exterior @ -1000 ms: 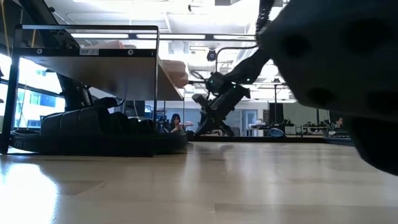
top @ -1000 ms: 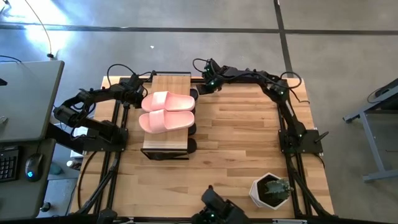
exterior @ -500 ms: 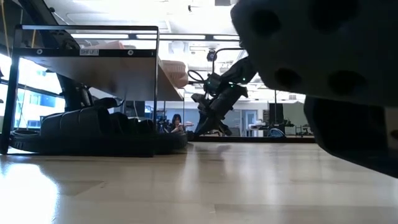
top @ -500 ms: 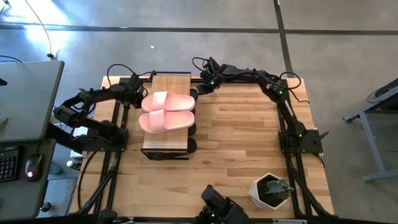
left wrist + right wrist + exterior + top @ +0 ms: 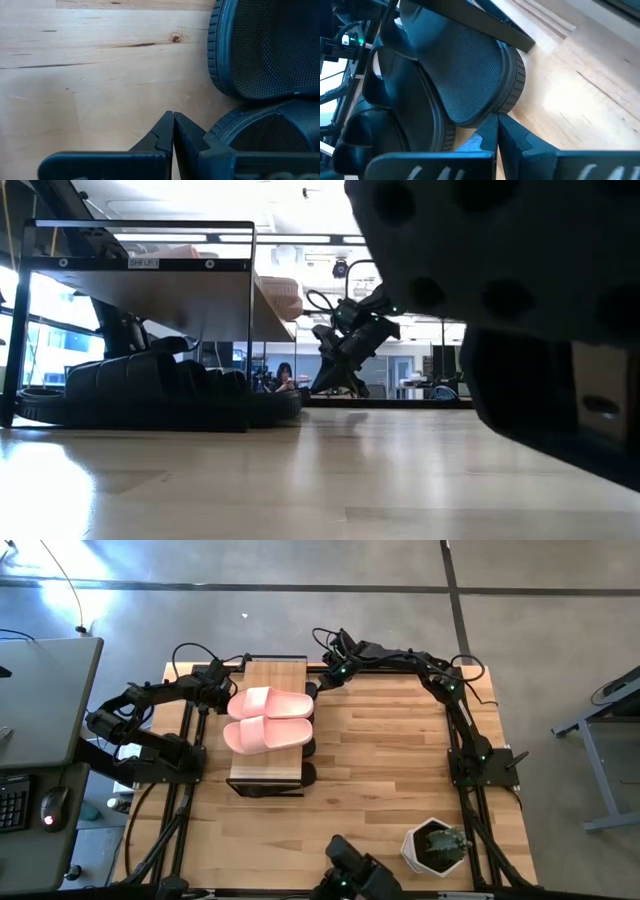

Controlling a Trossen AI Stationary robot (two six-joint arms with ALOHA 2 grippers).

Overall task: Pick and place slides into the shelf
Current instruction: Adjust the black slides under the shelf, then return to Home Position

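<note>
The right gripper [image 5: 496,131], pinched shut and empty, hovered beside a black slide [image 5: 470,75] under the shelf [image 5: 275,675]; nudging it could dislodge it.

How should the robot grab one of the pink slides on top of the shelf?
Best guess: pinch a pink slide by its wide strap, coming straight down from above. It lies flat on the shelf top, sole down, so the raised strap is the easiest part to close on. Its partner lies close beside it, so gripping the sides looks cramped.
</note>
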